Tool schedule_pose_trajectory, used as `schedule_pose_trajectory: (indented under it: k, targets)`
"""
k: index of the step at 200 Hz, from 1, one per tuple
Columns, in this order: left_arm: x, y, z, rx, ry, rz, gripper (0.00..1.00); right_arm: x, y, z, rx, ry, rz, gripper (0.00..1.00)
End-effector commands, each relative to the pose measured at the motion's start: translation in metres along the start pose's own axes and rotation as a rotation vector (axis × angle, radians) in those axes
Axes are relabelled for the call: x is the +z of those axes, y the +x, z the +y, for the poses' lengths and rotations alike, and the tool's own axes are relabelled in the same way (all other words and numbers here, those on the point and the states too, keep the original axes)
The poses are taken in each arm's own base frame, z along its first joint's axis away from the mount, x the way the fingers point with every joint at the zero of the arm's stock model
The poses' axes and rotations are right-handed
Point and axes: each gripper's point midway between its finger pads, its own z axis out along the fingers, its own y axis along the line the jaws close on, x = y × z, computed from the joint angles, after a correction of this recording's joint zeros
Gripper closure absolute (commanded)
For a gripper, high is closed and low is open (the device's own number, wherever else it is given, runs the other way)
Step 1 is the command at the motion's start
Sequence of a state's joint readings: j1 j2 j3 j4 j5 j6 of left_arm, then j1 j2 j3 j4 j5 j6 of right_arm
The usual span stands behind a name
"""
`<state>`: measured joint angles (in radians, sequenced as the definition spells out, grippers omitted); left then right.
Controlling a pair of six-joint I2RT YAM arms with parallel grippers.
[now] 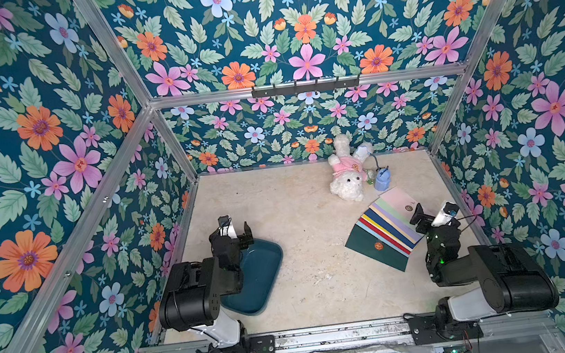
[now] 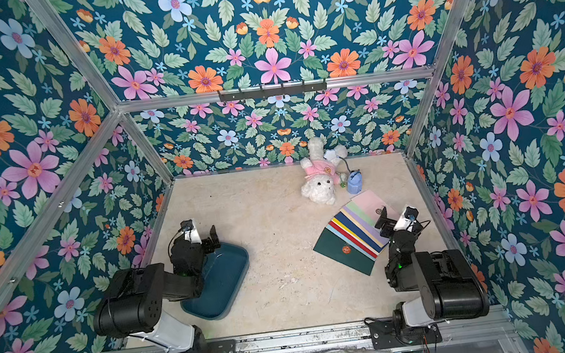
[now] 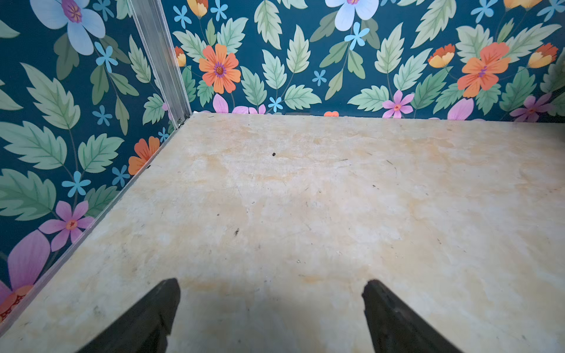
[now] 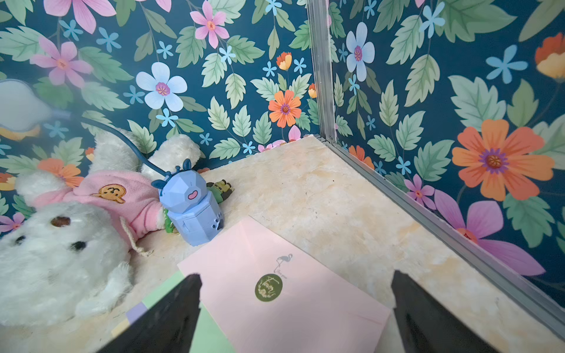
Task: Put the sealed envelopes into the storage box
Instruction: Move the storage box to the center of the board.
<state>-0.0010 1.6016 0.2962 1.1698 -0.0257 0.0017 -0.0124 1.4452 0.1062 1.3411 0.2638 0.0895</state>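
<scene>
A cream, marbled counter [image 1: 297, 226] stands walled in on three sides by teal wallpaper [image 1: 292, 20] thick with flowers and leaves, framed by aluminium bars [image 1: 299, 86]. The envelopes [image 1: 388, 230] lie fanned out on the right of the counter, well apart from the dark teal box [image 1: 263, 277] at the near left. Both top views show them so.

The fan runs from a dark green envelope [image 1: 384, 259] at its near end, which bears a round orange sticker [image 1: 377, 245]. It passes through light blue, red, yellow, navy and lilac strips to a pink envelope [image 4: 305, 305] at its far end, sealed with a round green sticker [image 4: 268, 287].

The left arm [image 1: 196, 292] reaches over the box's left side. Its jaws are spread wide and hold nothing above the box's far left corner, and the left wrist view shows only bare counter between them. The right arm [image 1: 483, 270] stretches to the fan's far right edge. Its jaws are likewise parted and empty, poised over the pink envelope without gripping it.

At the far side of the counter a white plush rabbit [image 1: 346, 181] in a pink top lies face up, its head toward the near side. A small light-blue toy [image 1: 382, 180] stands just beside it on the right, near the pink envelope's far corner. A black hook rail [image 1: 305, 87] hangs on the far frame bar.
</scene>
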Motion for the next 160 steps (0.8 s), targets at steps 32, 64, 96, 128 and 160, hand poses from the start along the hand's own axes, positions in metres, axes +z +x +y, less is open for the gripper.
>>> schedule_pose_trajectory:
  k: [32,64,96,128,160]
  targets:
    - [0.0,-0.006,0.0,-0.009,0.003,-0.023,0.0,0.0,-0.011,0.0,0.014,0.006,-0.043,0.01]
    - [0.0,-0.007,-0.001,-0.008,0.004,-0.023,0.0,0.0,-0.011,0.0,0.016,0.006,-0.044,0.01]
    - [0.0,-0.006,-0.001,-0.01,0.005,-0.022,0.0,0.0,-0.011,0.0,0.016,0.006,-0.045,0.01]
    - [-0.001,-0.008,0.01,-0.022,-0.06,-0.031,0.0,0.0,-0.011,0.0,0.017,0.005,-0.043,0.01]
    - [-0.032,-0.043,0.037,-0.084,-0.233,-0.116,0.0,0.0,-0.011,0.0,0.017,0.004,-0.044,0.01]
